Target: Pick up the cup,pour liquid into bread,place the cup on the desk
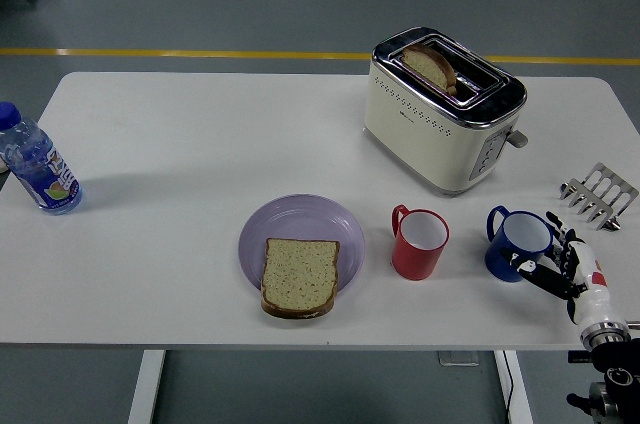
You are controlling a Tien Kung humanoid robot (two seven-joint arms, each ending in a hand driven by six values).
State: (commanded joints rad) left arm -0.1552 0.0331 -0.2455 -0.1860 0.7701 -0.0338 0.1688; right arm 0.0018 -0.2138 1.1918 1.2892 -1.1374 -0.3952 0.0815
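The blue cup [518,243] is flanked by the right hand [566,262], its fingers [535,272] spread open and nothing gripped; bread [299,276] is seen on the purple plate [300,222].

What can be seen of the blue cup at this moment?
The blue cup stands upright on the white table, right of the red cup. It is glossy blue outside, white inside, its handle pointing left. The right hand is at its right side, fingers against the wall, not visibly closed around it.
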